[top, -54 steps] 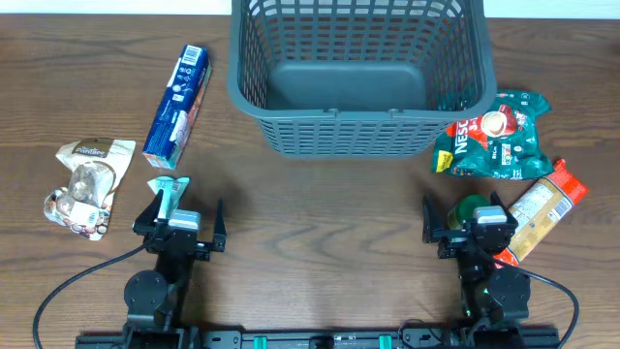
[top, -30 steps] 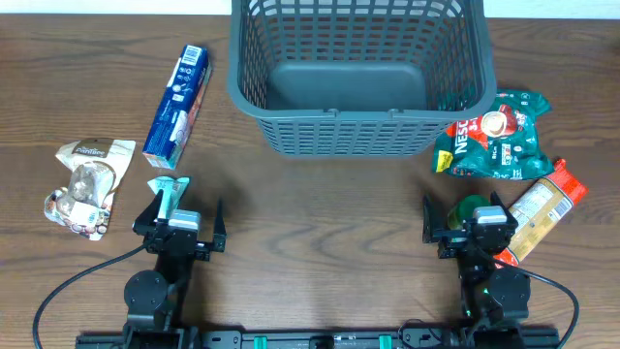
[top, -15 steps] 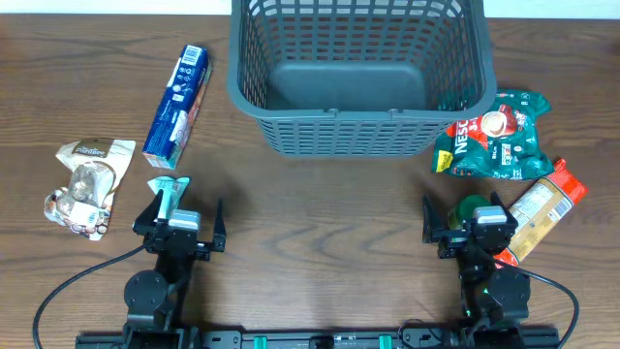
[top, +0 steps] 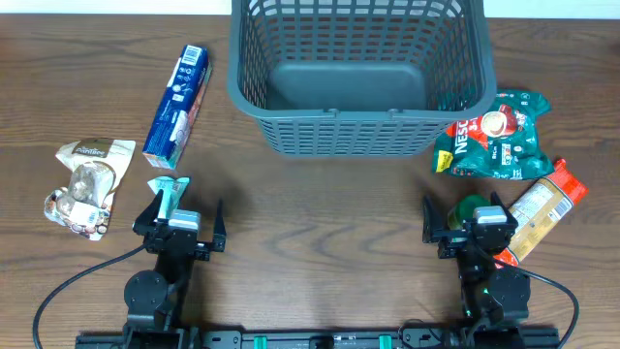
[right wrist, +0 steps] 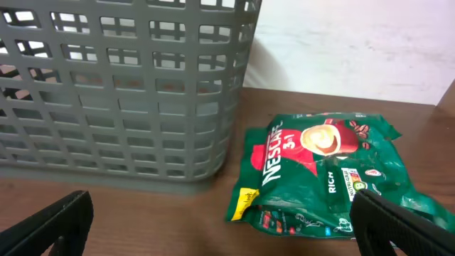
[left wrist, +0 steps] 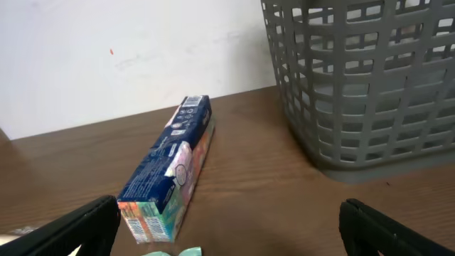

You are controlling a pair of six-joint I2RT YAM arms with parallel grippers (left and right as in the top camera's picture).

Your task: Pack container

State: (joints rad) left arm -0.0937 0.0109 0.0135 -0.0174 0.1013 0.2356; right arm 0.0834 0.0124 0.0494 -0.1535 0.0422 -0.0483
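The dark grey slatted basket (top: 351, 78) stands at the back middle, empty; its wall shows in the left wrist view (left wrist: 370, 78) and the right wrist view (right wrist: 121, 92). A blue box (top: 177, 93) lies left of it, also in the left wrist view (left wrist: 170, 167). A green Nescafe packet (top: 494, 136) lies right of it, also in the right wrist view (right wrist: 320, 174). My left gripper (top: 180, 224) is open and empty at the front left. My right gripper (top: 463, 222) is open and empty at the front right.
A beige snack pouch (top: 85, 184) lies at the far left. A small teal packet (top: 167, 191) sits under the left gripper. An orange-yellow packet (top: 542, 211) and a green round item (top: 472, 206) lie by the right gripper.
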